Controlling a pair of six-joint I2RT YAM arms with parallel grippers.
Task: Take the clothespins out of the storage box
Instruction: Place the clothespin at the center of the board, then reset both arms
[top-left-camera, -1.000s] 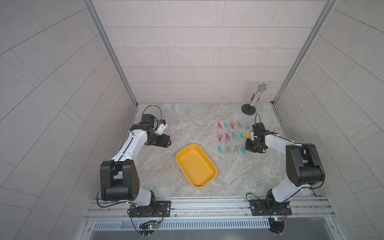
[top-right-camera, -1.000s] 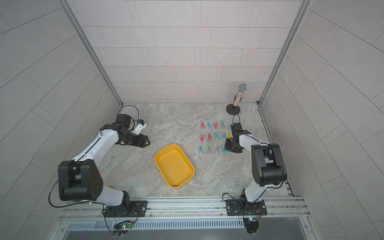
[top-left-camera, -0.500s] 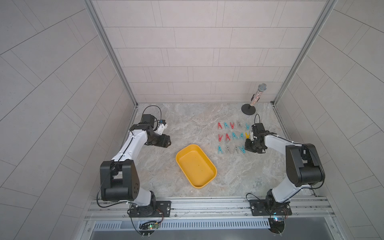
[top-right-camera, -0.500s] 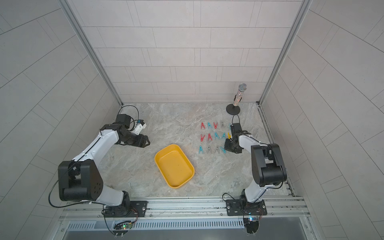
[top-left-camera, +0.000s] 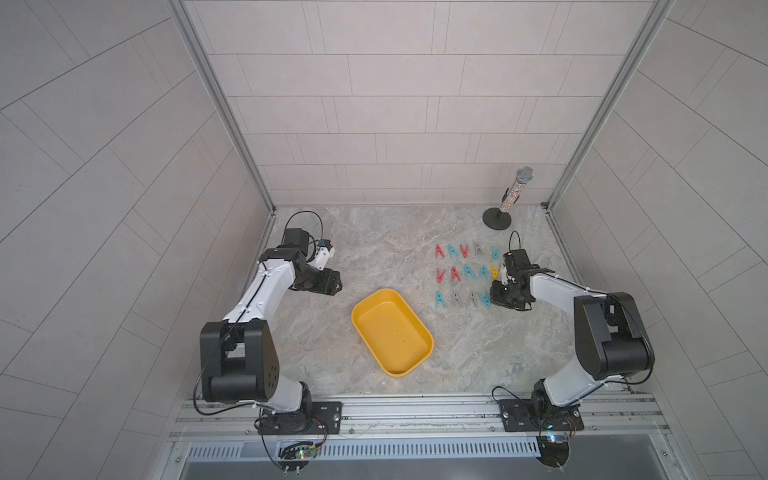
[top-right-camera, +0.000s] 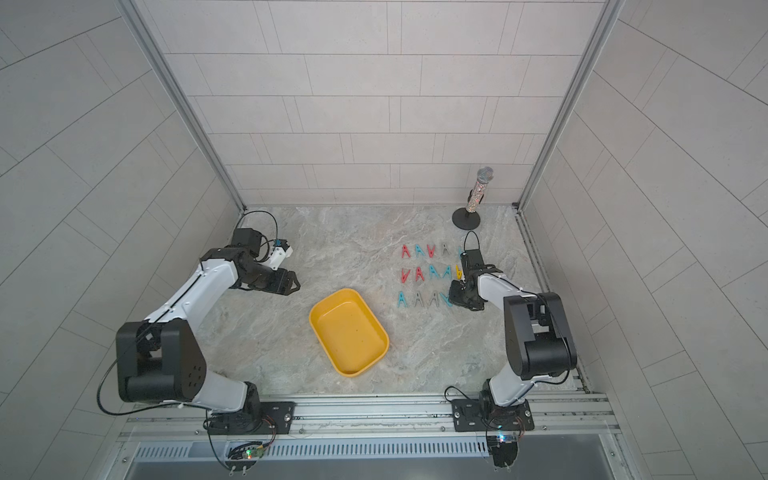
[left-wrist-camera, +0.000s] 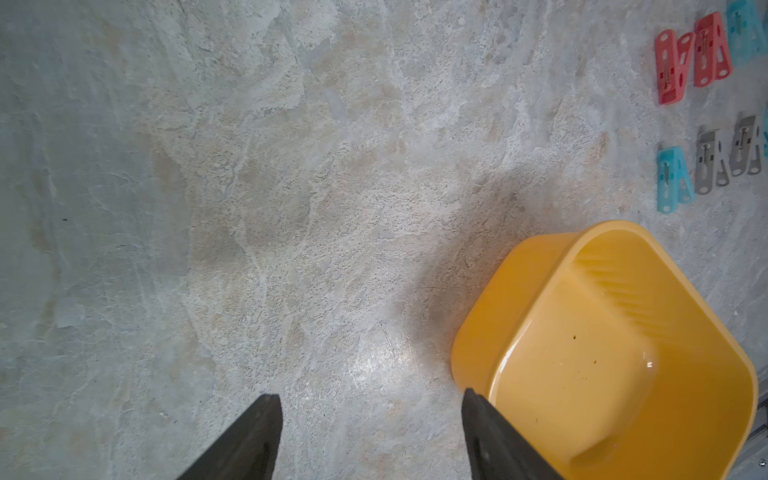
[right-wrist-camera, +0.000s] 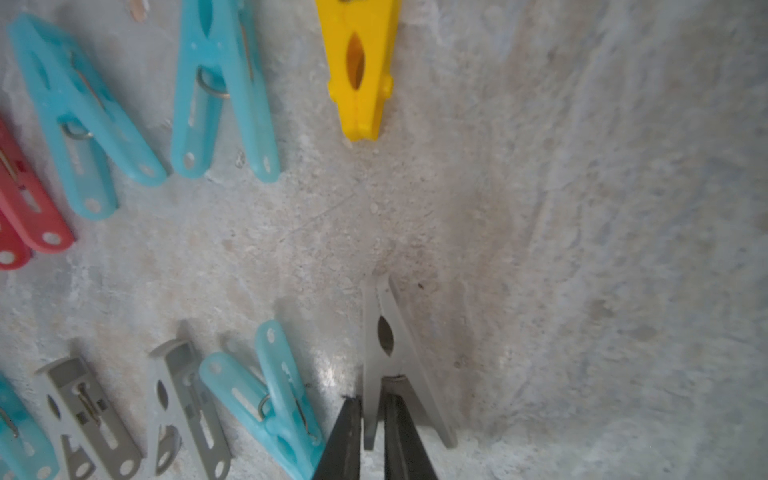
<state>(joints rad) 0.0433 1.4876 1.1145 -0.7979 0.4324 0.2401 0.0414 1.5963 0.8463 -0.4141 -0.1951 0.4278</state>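
The yellow storage box (top-left-camera: 392, 332) (top-right-camera: 348, 332) lies empty in the middle of the table. Several red, teal, grey and one yellow (right-wrist-camera: 359, 62) clothespins (top-left-camera: 465, 274) lie in three rows on the table to its right. My right gripper (top-left-camera: 498, 295) (right-wrist-camera: 371, 409) sits low at the right end of the nearest row. Its fingers stand barely open on either side of one leg of a grey clothespin (right-wrist-camera: 386, 332), which rests on the table beside a teal one (right-wrist-camera: 270, 390). My left gripper (top-left-camera: 332, 286) (left-wrist-camera: 372, 399) hovers open and empty left of the box (left-wrist-camera: 602, 353).
A glittery microphone on a round black stand (top-left-camera: 505, 203) is at the back right corner. Tiled walls close the table on three sides. A metal rail (top-left-camera: 415, 407) with both arm bases runs along the front edge.
The right gripper's fingers have eased slightly apart around the grey clothespin's leg. The left arm has not moved.
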